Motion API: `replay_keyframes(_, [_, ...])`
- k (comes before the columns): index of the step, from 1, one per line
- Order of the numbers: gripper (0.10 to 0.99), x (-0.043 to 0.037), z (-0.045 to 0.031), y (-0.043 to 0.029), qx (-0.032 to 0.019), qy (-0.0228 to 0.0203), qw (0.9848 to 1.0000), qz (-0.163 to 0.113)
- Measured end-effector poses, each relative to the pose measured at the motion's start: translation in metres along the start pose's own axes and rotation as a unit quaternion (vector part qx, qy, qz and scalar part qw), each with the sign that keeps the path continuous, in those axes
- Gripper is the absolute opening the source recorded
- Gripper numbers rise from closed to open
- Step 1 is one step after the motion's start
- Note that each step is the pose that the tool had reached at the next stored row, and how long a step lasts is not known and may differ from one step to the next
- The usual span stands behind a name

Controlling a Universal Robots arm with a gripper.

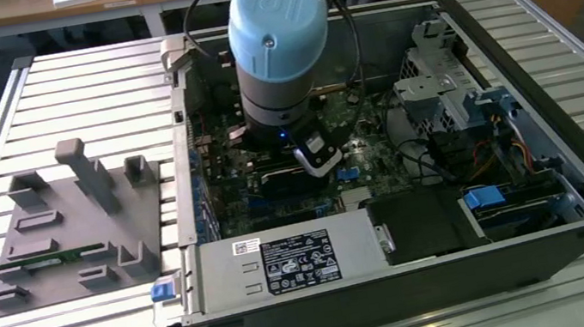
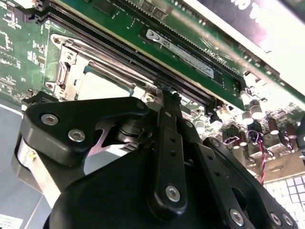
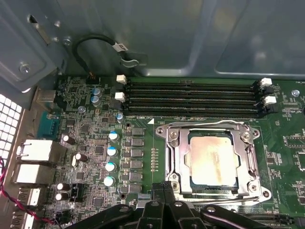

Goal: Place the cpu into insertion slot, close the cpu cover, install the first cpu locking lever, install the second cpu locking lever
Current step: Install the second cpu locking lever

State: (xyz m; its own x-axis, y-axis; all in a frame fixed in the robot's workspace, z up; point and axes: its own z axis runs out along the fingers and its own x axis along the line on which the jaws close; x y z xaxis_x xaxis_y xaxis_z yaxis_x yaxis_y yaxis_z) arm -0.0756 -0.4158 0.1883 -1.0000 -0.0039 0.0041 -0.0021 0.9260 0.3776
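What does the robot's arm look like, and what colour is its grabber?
The arm is a fat silver-grey tube with a light blue round cap on its joint. A black cable loops beside it. The gripper is black, built from flat jointed bars dotted with shiny silver screws.

cpu [image 3: 212, 161] seated in insertion slot [image 3: 177, 160] | cpu cover [image 3: 251, 160] lies flat around it | memory slots [image 3: 190, 98] just beyond | gripper [image 3: 164, 210] at socket's near edge

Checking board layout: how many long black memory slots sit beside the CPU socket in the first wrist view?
4, stacked in parallel rows between the grey case wall and the silvery socket frame; none looks hidden.
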Motion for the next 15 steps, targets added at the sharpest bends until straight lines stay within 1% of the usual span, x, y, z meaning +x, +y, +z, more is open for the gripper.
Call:
replay_keyframes(3, [0.106, 0.0, -0.0032, 0.0013, 0.0, 0.0, 1.0, 0.0])
replay_keyframes(11, [0.106, 0.0001, -0.0162, 0.0068, 0.0, 0.0001, 1.0, 0.0])
replay_keyframes(15, [0.106, 0.0001, -0.0166, 0.0072, -0.0001, 0.0, 1.0, 0.0])
